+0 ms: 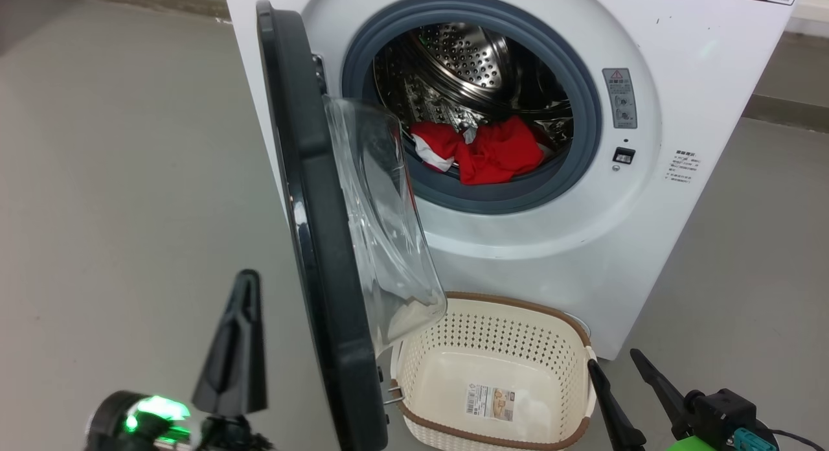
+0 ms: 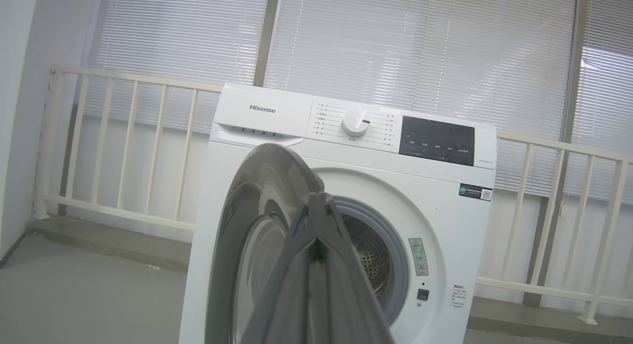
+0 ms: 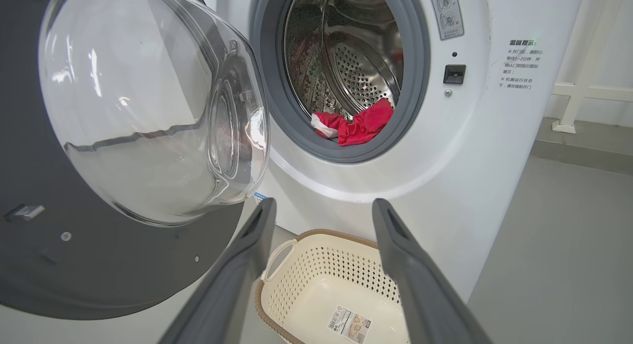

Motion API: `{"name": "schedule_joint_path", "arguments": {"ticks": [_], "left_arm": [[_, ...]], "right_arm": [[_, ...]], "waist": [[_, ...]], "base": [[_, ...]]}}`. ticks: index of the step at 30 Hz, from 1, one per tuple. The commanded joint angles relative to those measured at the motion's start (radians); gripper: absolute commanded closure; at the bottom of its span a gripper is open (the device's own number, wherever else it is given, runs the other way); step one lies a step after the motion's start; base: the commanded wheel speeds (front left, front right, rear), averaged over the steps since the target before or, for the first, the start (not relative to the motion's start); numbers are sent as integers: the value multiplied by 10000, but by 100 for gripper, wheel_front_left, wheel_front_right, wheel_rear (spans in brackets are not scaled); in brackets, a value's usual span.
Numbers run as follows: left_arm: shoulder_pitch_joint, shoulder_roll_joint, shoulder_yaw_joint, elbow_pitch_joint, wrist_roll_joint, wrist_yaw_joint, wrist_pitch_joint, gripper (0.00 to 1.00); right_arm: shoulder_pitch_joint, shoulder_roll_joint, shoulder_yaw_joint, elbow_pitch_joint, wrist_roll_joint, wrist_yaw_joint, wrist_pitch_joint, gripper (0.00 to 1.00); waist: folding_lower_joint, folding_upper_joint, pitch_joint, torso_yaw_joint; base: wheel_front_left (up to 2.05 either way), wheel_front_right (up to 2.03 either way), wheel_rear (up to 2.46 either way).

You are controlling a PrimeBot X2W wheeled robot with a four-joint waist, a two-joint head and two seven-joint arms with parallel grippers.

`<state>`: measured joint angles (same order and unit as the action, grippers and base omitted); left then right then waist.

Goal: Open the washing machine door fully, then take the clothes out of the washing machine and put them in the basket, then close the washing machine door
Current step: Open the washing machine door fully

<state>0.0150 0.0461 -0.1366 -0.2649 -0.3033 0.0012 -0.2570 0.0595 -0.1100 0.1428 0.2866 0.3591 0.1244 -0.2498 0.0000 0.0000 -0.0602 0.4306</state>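
Black-rimmed washing machine door (image 1: 320,243) edge-on, glass bulging rightward, left fingers (image 1: 236,347) clenched, seemingly empty, right fingers (image 3: 410,275) spread.

The washing machine door (image 1: 320,231) is glossy black around clear glass. The drum (image 1: 466,62) is shiny steel, the clothes (image 1: 495,156) soft cloth, the basket (image 1: 499,334) matt plastic.

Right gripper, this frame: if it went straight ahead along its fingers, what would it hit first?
Probably the white front of the washing machine, just below its grey ring and above the basket. Nothing stands between the open right gripper and that panel, though depth is unclear.
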Motion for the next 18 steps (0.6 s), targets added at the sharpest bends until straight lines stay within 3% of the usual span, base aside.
{"name": "schedule_joint_path", "arguments": {"ticks": [1, 5, 10, 18], "left_arm": [[-475, 41, -4, -604, 127, 68, -48, 100], [-312, 41, -1152, -866, 424, -199, -48, 100], [58, 41, -2439, 7, 368, -597, -48, 100], [328, 41, -2919, 2140, -408, -640, -48, 100]], "right_arm": [[-259, -102, 186, -273, -118, 63, -120, 0], [-293, -119, 224, -246, -116, 63, -120, 0], [-335, -129, 224, -242, -103, 63, -120, 0], [-407, -143, 240, -247, -105, 63, -120, 0]], "waist": [[0, 0, 6, -25], [0, 0, 12, -80], [0, 0, 44, -126], [0, 0, 101, -216]], "base": [[0, 0, 0], [0, 0, 0], [0, 0, 0], [0, 0, 0]]}}
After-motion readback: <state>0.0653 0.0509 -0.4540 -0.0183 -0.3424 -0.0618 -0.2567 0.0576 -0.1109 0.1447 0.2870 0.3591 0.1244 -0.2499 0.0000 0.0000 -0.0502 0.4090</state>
